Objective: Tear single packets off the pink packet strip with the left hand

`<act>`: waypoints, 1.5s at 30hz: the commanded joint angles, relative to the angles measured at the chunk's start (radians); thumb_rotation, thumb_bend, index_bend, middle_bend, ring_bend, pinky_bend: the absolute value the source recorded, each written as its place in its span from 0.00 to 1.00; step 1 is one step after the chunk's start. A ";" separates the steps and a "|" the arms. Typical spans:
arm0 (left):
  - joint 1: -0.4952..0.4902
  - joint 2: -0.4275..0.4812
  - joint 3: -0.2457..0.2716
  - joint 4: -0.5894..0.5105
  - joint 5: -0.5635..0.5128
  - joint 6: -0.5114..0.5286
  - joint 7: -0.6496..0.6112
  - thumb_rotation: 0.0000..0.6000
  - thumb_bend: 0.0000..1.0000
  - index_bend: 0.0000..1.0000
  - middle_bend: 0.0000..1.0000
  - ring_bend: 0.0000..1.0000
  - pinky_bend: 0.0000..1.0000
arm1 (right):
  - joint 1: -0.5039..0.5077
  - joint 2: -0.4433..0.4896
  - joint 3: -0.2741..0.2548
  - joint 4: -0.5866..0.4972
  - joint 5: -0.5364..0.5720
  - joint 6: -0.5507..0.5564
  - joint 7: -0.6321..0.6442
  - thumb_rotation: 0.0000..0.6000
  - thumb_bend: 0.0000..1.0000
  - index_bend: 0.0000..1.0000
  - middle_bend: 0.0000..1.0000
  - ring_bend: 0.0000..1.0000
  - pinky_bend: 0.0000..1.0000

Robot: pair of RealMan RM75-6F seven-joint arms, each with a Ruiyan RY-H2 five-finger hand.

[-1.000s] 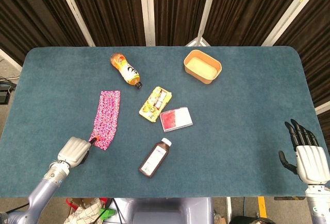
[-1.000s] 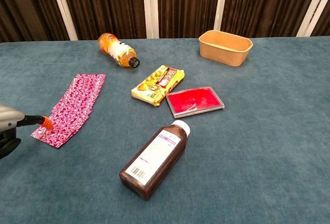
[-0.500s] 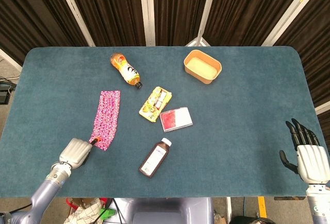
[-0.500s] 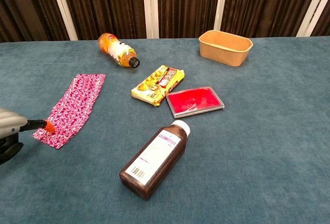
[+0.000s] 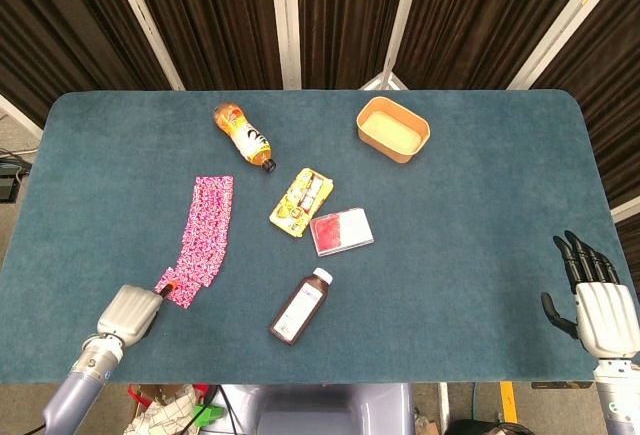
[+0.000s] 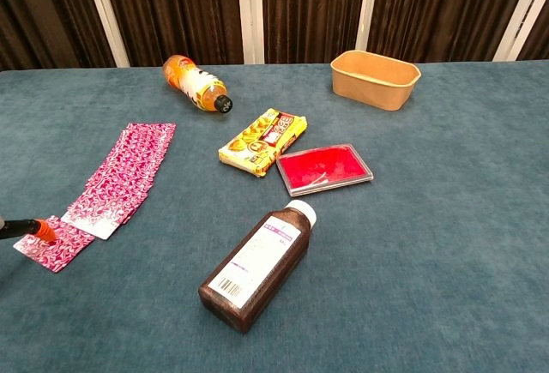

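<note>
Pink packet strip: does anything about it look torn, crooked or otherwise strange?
Yes. The end packet nearest the left hand lies offset from the pink packet strip, skewed out of line and seemingly split off it. An orange-tipped finger touches that packet. Two bottles lie on their sides; nothing is spilled.

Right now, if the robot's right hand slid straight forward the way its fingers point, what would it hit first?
Probably nothing: the right hand points up the bare right side of the table, well right of the orange tub. Its height is unclear.
</note>
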 commanded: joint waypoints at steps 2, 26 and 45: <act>0.007 0.003 0.017 -0.018 -0.010 0.020 0.022 1.00 0.91 0.18 0.89 0.73 0.65 | 0.000 0.000 0.001 -0.001 0.000 0.002 -0.001 1.00 0.41 0.03 0.06 0.11 0.15; 0.004 0.064 -0.018 -0.077 0.154 0.080 -0.121 1.00 0.91 0.18 0.89 0.73 0.65 | 0.004 -0.006 -0.006 -0.003 -0.002 -0.012 -0.017 1.00 0.41 0.03 0.06 0.11 0.15; -0.158 -0.028 -0.085 0.044 -0.083 -0.104 -0.038 1.00 0.91 0.18 0.89 0.73 0.65 | 0.004 -0.003 0.000 -0.001 0.004 -0.010 -0.007 1.00 0.41 0.03 0.06 0.11 0.15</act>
